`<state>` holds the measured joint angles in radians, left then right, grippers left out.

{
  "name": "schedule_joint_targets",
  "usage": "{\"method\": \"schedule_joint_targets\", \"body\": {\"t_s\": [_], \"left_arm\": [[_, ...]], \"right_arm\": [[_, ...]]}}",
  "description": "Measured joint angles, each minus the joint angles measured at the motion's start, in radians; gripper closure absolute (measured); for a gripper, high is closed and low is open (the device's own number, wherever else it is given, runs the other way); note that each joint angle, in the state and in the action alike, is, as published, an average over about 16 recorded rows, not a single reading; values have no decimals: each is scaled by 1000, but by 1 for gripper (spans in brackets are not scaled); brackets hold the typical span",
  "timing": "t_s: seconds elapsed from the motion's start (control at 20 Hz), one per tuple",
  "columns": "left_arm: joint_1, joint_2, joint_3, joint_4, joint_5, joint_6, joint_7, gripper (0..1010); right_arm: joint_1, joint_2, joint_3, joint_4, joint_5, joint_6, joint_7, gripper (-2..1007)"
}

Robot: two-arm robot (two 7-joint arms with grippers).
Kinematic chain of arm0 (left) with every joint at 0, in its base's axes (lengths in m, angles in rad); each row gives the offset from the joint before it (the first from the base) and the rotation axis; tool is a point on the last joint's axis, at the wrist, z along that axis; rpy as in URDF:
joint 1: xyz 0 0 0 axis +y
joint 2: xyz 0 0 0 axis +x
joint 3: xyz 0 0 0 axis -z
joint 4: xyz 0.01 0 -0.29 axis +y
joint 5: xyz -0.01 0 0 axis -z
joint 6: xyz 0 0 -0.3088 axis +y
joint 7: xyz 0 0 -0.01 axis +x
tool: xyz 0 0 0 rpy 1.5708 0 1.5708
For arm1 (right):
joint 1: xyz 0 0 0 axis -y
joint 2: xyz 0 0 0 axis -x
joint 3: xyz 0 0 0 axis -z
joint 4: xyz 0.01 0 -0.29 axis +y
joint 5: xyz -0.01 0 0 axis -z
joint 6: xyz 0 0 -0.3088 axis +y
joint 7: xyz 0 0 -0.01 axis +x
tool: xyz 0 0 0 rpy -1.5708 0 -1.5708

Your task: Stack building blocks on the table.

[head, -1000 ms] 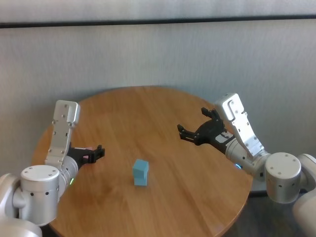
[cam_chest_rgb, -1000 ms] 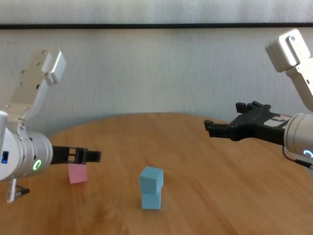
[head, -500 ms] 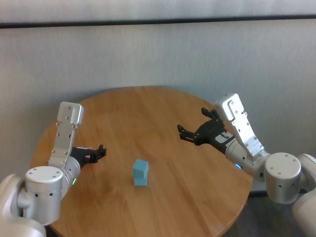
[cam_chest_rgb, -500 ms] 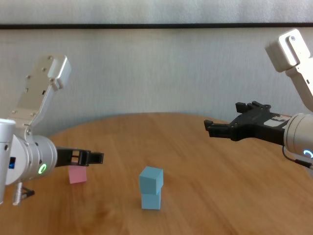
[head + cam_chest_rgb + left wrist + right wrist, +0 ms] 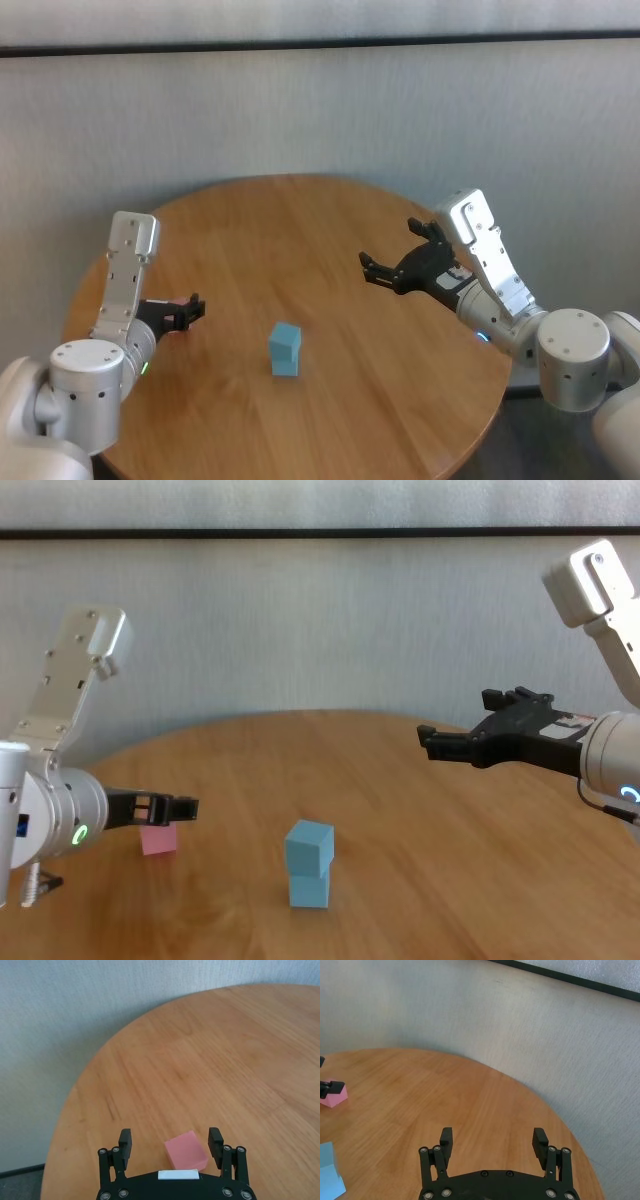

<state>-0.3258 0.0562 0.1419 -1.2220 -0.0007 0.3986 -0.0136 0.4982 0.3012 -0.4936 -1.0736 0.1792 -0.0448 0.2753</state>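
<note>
Near the table's [image 5: 330,230] left edge, the left gripper [image 5: 171,1143] hovers spread wide around the pink block [image 5: 186,1150] without pinching it, the two blue blocks [image 5: 308,864] stand stacked mid-table, and the right gripper [image 5: 493,1141] hangs open, empty.

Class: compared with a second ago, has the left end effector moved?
Yes. The left end effector has moved down and slightly left, its tips now over the pink cube.

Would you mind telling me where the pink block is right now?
The pink block sits on the table's left side, between the open left gripper's fingers, left of the blue stack.
</note>
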Motion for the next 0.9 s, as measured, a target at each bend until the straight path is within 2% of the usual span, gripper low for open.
{"method": "schedule_joint_targets", "body": {"t_s": [0.45,0.9], "left_arm": [[-19,-10,-20,41,5,6,-25,7],[-24,-19,-41,52,9,10,-44,7]], "right_arm": [[0,0,0,0,0,0,0,0],[0,0,0,0,0,0,0,0]]}}
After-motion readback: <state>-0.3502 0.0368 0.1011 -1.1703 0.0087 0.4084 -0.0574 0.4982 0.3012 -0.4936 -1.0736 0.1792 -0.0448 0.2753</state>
